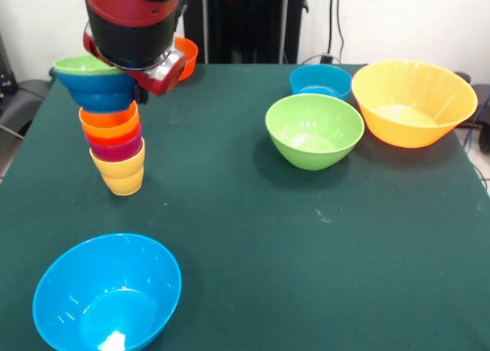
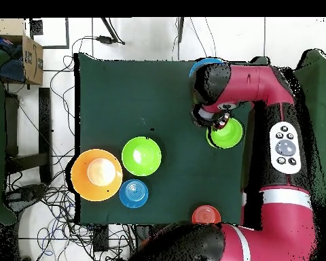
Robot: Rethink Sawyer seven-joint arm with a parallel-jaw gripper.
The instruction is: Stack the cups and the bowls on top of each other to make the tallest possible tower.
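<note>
Gripper (image 1: 142, 79): hidden behind arm, grasp state cannot be told; beside tower (image 1: 115, 129) top. Tower: upright, surface (image 1: 245, 213) left. Loose bowls: green (image 1: 315, 130), small blue (image 1: 320, 80), orange-yellow (image 1: 413, 102), large blue (image 1: 107, 293), orange-red (image 1: 186, 56).

One tower (image 1: 113, 129) stands on the table (image 1: 253, 236), a single column of nested pieces; its visible bands count six (a green bowl uppermost, a dark blue one under it, then orange, red-orange, purple and yellow cups); loose bowls number five: one large light blue bowl (image 1: 107, 293), one green bowl (image 1: 315, 130), one small blue bowl (image 1: 320, 81), one large orange-yellow bowl (image 1: 413, 102) and one orange-red bowl (image 1: 186, 56), partly hidden behind the one arm (image 1: 138, 21).
</note>
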